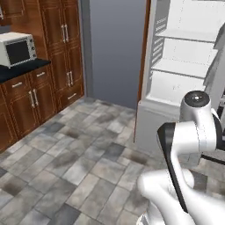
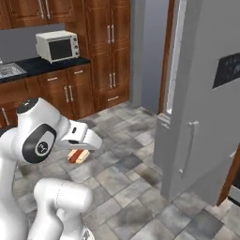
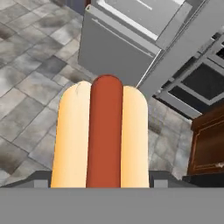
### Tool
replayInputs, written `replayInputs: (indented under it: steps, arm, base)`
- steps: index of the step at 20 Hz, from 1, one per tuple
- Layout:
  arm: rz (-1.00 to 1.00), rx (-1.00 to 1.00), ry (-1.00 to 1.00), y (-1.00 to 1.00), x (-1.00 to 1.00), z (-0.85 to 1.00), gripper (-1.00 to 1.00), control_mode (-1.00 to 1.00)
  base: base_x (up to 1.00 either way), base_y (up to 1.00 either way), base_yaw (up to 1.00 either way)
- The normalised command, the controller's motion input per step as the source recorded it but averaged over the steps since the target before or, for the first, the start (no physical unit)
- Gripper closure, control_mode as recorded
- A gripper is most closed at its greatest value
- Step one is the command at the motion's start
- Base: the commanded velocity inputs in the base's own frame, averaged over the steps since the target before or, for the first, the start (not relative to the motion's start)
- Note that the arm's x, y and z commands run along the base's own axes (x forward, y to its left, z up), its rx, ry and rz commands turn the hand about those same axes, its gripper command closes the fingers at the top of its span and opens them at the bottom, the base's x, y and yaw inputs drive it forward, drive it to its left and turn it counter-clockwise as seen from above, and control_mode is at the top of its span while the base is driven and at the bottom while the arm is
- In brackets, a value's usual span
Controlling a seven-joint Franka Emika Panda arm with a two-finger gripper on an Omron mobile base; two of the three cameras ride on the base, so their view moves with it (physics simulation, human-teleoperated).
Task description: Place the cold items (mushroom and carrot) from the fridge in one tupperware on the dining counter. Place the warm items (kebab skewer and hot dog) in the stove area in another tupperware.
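1. Left base view: the fridge (image 1: 184, 66) stands open, its white shelves bare as far as they show; its right part is cut off by the picture edge and partly covered by the white arm. A white microwave (image 1: 17, 49) sits on the dark surface (image 1: 22, 70) at the left, near its front edge.
2. Right base view: the hot dog (image 2: 78, 155) shows just below the arm's white hand, above the grey tiled floor (image 2: 131, 187). Little of the bun is hidden by the hand. The grey fridge door fills the right side.
3. Hand view: the hot dog lies between the tips of the pincer (image 3: 99, 183), which is clamped on it. Its near end is hidden behind the grey band at the bottom edge. Its long axis runs away from the camera, and its far end points toward the fridge's lower corner.
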Motion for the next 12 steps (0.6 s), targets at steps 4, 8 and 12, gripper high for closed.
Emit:
replayInputs:
  steps: [4, 8, 12]
  arm:
    - [0.0, 0.0, 0.0, 0.0, 0.0, 0.0, 1.0, 1.0]
    - [0.0, 0.0, 0.0, 0.0, 0.0, 0.0, 1.0, 1.0]
    - [0.0, 0.0, 0.0, 0.0, 0.0, 0.0, 1.0, 1.0]
  base:
    - [0.87, 0.08, 0.66]
    - [1.0, 0.0, 0.59]
    - [1.0, 0.03, 0.58]
